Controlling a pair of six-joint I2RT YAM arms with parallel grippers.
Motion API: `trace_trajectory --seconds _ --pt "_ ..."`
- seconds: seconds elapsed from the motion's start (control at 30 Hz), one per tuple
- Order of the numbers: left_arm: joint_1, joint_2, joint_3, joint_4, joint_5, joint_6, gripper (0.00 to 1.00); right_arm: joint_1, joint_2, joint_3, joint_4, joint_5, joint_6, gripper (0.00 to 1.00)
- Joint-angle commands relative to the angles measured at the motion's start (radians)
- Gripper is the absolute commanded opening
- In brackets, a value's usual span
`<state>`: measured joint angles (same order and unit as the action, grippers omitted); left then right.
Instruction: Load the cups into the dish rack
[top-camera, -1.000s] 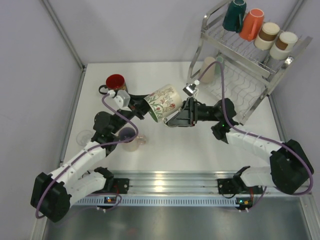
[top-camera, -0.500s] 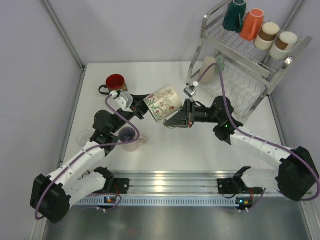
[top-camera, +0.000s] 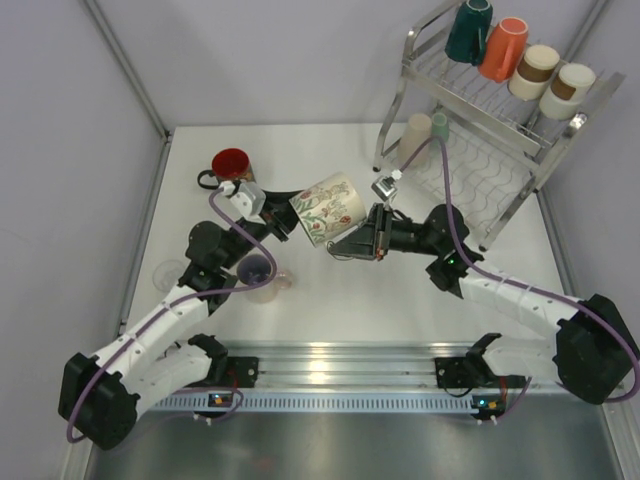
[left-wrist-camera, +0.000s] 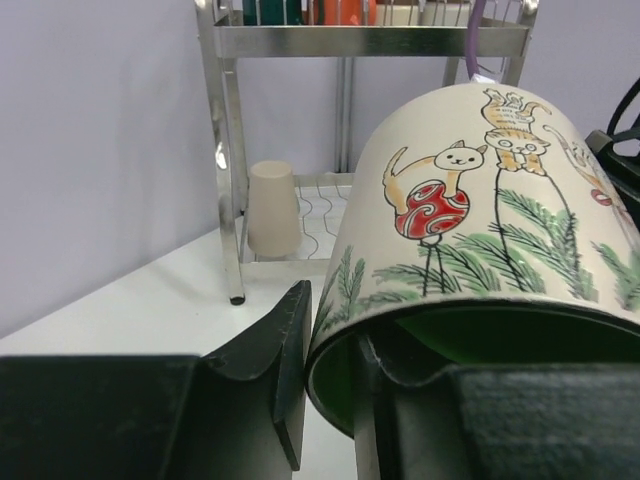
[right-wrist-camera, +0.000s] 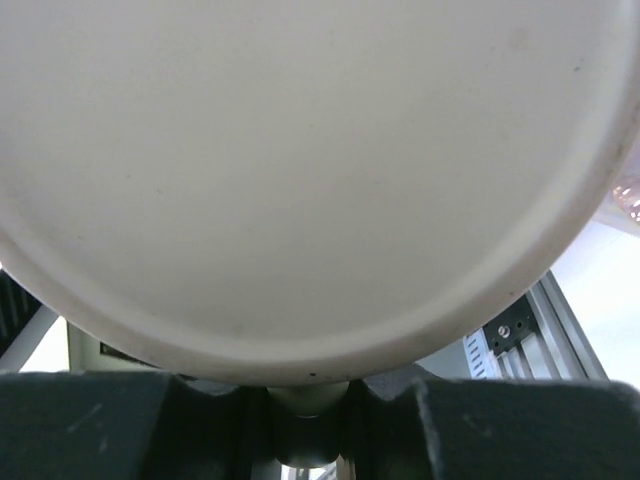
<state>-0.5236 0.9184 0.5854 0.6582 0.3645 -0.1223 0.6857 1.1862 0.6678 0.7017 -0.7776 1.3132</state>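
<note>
Handover step. The cat-print mug (top-camera: 328, 205) hangs on its side in the air above the middle of the table (top-camera: 380, 300). My left gripper (top-camera: 290, 222) straddles its rim, one finger inside and one outside; whether it is pressing I cannot tell. My right gripper (top-camera: 345, 243) is clamped on the mug's handle. Next, I judge, the left must back clear before the right carries the mug to the dish rack (top-camera: 470, 98) at the far right corner.

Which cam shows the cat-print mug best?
Left wrist: the cat-print mug fills about the right half of the frame, artwork and green lining sharp, rim between the left jaws. Top external shows it whole but small. Right wrist sees only its plain base.
</note>
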Motion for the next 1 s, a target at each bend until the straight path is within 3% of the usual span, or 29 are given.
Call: trace_trajectory --seconds 0.0,0.27,0.47,0.5,0.53,0.6,0.63,0.67,0.8,0.97 --pt "-0.001 -0.044 0.005 0.049 -0.032 -0.036 0.26 -0.006 -0.05 0.004 0.217 0.136 0.003 0.0" --pt "-0.001 -0.072 -0.01 0.001 -0.07 -0.002 0.33 -0.025 -0.054 -0.031 0.292 0.161 0.066 0.0" --pt "-0.001 -0.102 -0.033 -0.011 -0.14 -0.028 0.4 -0.057 -0.063 -0.039 0.217 0.19 0.021 0.0" --pt "-0.003 -0.11 -0.038 -0.02 -0.223 -0.065 0.46 -0.061 -0.069 -0.034 0.146 0.214 -0.023 0.0" --pt "-0.001 -0.122 -0.033 -0.04 -0.264 -0.088 0.63 -0.067 -0.083 -0.028 0.089 0.23 -0.052 0.0" --pt "-0.001 -0.133 0.011 -0.103 -0.353 -0.129 0.74 -0.067 -0.1 0.005 -0.023 0.306 -0.173 0.0" --pt "0.0 -0.133 0.034 -0.177 -0.392 -0.14 0.81 -0.066 -0.108 0.019 -0.165 0.343 -0.213 0.0" --pt "0.0 -0.125 0.053 -0.212 -0.407 -0.149 0.98 -0.066 -0.123 0.032 -0.22 0.383 -0.251 0.0" --pt "-0.001 -0.076 0.163 -0.406 -0.489 -0.204 0.98 -0.068 -0.137 0.07 -0.379 0.61 -0.385 0.0" --pt "0.0 -0.053 0.235 -0.563 -0.582 -0.293 0.98 -0.064 -0.077 0.145 -0.519 0.765 -0.462 0.0"
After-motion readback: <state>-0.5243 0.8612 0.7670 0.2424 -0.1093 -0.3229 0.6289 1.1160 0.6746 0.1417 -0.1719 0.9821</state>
